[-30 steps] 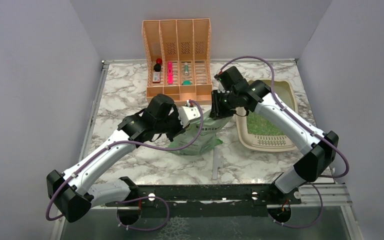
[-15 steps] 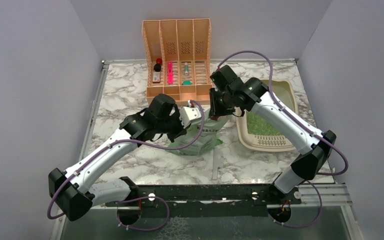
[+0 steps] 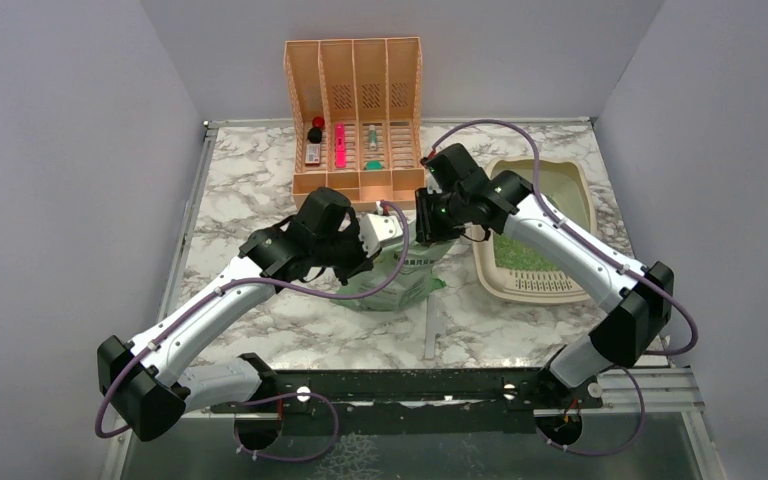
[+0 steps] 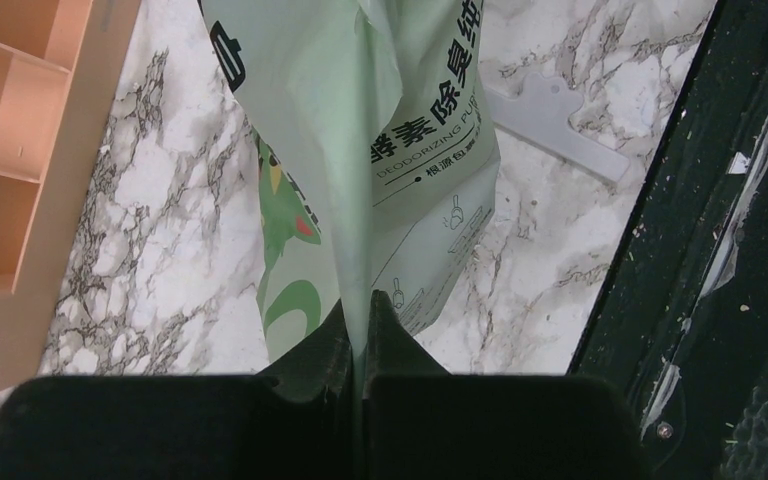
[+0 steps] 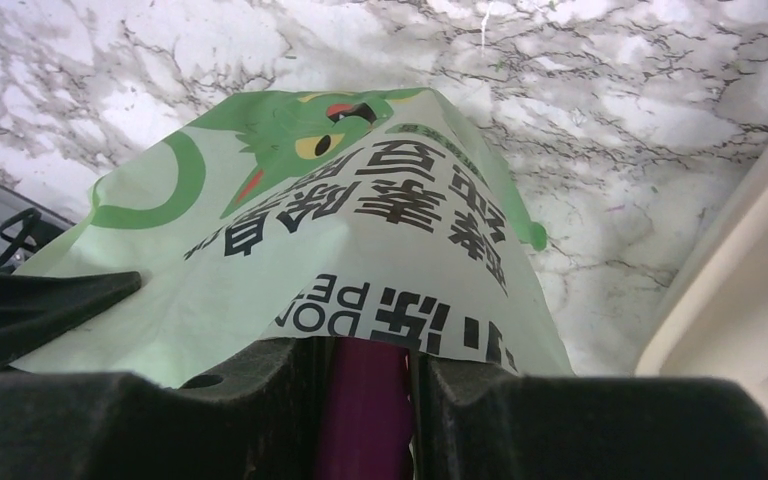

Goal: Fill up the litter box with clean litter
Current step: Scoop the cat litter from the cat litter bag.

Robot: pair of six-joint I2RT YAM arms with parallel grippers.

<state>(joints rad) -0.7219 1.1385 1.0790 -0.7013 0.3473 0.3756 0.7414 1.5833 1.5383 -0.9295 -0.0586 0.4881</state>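
The litter box sits on the right side of the marble counter. A patch of green clean litter lies in its near half, beside the slotted grille. Just left of it is a pale green printed litter bag. The left end effector is pinched tight on a fold of the bag. The bag's edge drapes over the tips of the right end effector, which grips something dark red. A peach file organizer stands behind.
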